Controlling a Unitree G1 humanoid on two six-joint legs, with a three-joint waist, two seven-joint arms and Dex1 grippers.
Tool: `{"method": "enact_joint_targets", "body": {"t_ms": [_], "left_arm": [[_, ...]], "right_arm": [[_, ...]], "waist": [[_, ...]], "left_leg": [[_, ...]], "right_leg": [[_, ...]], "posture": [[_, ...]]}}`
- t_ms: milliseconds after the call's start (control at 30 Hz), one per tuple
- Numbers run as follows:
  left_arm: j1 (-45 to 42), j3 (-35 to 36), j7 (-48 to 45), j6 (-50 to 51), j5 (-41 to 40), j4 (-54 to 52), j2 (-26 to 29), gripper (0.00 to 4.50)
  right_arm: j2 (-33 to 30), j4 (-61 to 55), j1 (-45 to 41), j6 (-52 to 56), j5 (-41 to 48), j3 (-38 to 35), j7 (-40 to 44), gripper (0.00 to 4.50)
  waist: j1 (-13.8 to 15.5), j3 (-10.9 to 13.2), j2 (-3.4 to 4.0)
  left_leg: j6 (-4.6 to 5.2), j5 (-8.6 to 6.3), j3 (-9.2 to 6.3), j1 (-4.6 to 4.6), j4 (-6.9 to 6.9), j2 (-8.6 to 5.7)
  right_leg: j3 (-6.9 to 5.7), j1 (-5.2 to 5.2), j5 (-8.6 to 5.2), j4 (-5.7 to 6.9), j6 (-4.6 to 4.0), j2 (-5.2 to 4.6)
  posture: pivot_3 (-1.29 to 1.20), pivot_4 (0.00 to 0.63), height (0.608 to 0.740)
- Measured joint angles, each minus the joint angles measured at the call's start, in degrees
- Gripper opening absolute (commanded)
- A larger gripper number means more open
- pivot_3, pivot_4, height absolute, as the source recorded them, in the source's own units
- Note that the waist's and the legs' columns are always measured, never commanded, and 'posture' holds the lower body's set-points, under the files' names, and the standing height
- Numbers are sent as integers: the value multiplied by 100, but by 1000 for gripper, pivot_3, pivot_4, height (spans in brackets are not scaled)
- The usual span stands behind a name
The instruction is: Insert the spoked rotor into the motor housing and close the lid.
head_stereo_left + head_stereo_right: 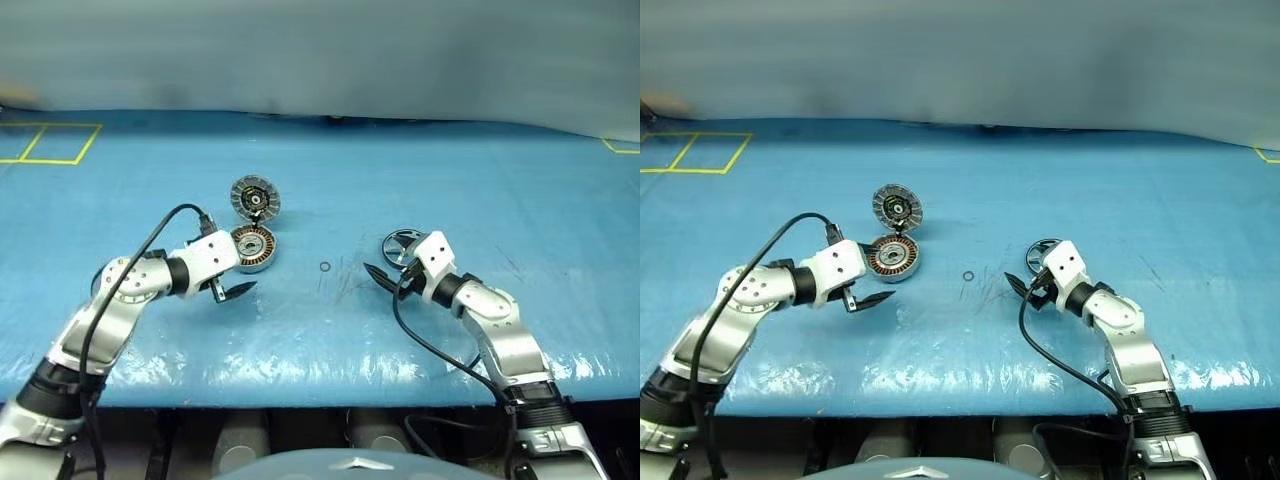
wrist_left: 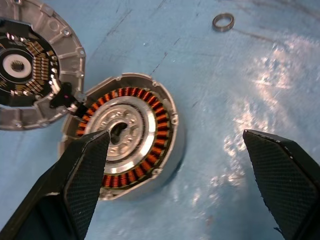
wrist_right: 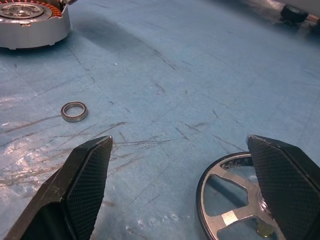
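- Blue sheeting covered the bench (image 1: 330,330) in the left eye view, with yellow tape marks near its far left corner and a pale wall behind.
- On the left side the motor housing (image 1: 254,246) lay face up, its copper windings exposed, and the lid (image 1: 255,197) lay flipped open just beyond it, touching at the edge, dark segmented face up.
- On the right side the spoked rotor (image 1: 402,247) rested flat on the bench, well apart from the housing, with a small loose ring (image 1: 325,267) lying between the two.
- The left claw (image 1: 232,291) hung released just in front of the housing, holding nothing; the right claw (image 1: 388,275) stood spread beside the rotor, also holding nothing.
- The right eye view gave the same layout: housing open, rotor out, both claws bare.
- From the left wrist view, the housing sat between and beyond the two spread black fingers (image 2: 80,180), its silver centre hub bare and unfilled; the lid joined it at a small dark hinge.
- From the right wrist view, the rotor's dark rim and spokes lay just by one finger (image 3: 285,185), not gripped; the small ring lay farther off, and the housing farther still.
- Judged from this, the task had barely begun: the lid was open, which the insertion needs, but the rotor was still to be picked up, carried over, seated on the hub, and the lid swung shut.
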Motion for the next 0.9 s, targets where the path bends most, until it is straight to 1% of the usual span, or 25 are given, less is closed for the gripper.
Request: {"method": "enact_joint_targets", "body": {"t_ms": [67,100,200,300,400,567,900], "left_arm": [[-433,-336,-325,-59,438,-17,312,4500],[-539,-383,-397,-100,544,-16,357,4500],[-1425,-841,-984,-479,1073,175,532,4500],[-2024,-1252,-1577,-910,1425,391,546,4500],[-2410,-1709,-2143,-1394,1764,738,463,4500],[-2738,-2057,-2652,-1878,2173,1143,249,4500],[-3061,-2137,-2711,-2329,2789,2172,-367,4500]], "right_arm": [[-1,85,-86,-1,-12,43,67,4492],[-1,105,-111,-1,-14,54,87,4492],[-26,215,-302,4,-36,126,237,4492],[-81,315,-502,4,-51,177,379,4492],[-193,454,-670,5,-68,203,509,4492],[-213,566,-778,5,-76,240,615,4492],[-301,382,-723,87,-87,305,711,4492]], "waist": [[-4,2,-2],[-4,3,-1],[10,9,-5],[4,9,-5],[-3,10,-5],[-2,11,-6],[-1,11,-7]], "left_leg": [[0,0,-1,-2,-6,1],[0,0,-1,-2,-8,2],[1,0,-3,-2,-9,2],[3,-2,-1,-3,-9,1],[7,-4,0,-3,-9,1],[10,-5,-3,-7,-7,2],[12,-6,-4,-9,6,1]], "right_leg": [[-1,-5,2,0,3,1],[-1,-6,2,0,3,2],[-4,-9,1,7,2,5],[-2,-7,1,4,1,4],[-1,-7,1,4,0,5],[-2,-8,3,6,-7,5],[-2,-7,3,15,-5,4]], "posture": [[0,150,740],[0,150,740],[0,150,740],[0,150,740],[0,150,740],[0,150,740],[0,150,740]]}}
